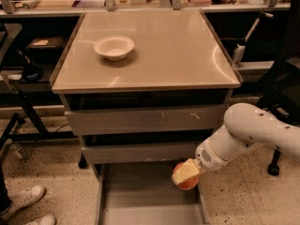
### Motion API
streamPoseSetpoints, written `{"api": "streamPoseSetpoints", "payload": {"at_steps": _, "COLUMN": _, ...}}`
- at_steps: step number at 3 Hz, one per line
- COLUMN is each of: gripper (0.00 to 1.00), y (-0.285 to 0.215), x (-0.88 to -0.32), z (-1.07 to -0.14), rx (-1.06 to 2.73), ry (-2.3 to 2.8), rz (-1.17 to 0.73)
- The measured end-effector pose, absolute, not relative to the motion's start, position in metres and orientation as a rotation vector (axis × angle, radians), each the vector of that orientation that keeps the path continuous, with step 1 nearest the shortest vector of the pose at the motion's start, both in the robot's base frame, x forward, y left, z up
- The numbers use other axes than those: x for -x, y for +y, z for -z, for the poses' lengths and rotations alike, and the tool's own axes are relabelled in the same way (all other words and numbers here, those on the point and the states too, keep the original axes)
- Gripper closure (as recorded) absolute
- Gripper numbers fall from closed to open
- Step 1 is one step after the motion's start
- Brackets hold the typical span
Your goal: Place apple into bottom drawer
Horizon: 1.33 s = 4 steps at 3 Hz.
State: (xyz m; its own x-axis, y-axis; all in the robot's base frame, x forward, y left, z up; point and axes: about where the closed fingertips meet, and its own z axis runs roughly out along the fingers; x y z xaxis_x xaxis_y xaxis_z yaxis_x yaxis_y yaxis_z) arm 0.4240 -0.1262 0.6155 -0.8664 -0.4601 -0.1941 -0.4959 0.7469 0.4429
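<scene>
The red-orange apple (187, 182) is held in my gripper (185, 174), whose cream-coloured fingers (183, 171) are closed over its top. It hangs just above the right rear part of the bottom drawer (140, 196), which is pulled out and shows a plain grey floor. My white arm (253, 135) reaches in from the right, beside the cabinet. The apple is close to the drawer's right side wall.
Two shallower grey drawers (145, 121) sit above, slightly pulled out. A white bowl (114, 47) stands on the beige cabinet top (178, 55). A person's white shoes (23, 205) are at lower left. A black chair base (276, 163) stands at the right.
</scene>
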Motion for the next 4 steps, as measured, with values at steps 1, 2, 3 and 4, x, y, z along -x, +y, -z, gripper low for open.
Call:
{"api": "streamPoseSetpoints", "payload": {"at_steps": 1, "gripper": 1.00, "y": -0.126, "x": -0.424, "z": -0.615, "rx": 0.786, "ry": 2.868, "rz": -0.759}}
{"api": "streamPoseSetpoints", "payload": {"at_steps": 2, "gripper": 1.00, "y": -0.122, "x": -0.424, "z": -0.602, "rx": 0.765, "ry": 2.867, "rz": -0.799}}
{"api": "streamPoseSetpoints", "payload": {"at_steps": 3, "gripper": 1.00, "y": -0.109, "x": -0.429, "z": -0.552, "rx": 0.681, "ry": 2.892, "rz": -0.841}}
{"api": "streamPoseSetpoints", "payload": {"at_steps": 4, "gripper": 1.00, "y": -0.104, "x": -0.450, "z": -0.509, "rx": 0.511, "ry": 2.885, "rz": -0.825}}
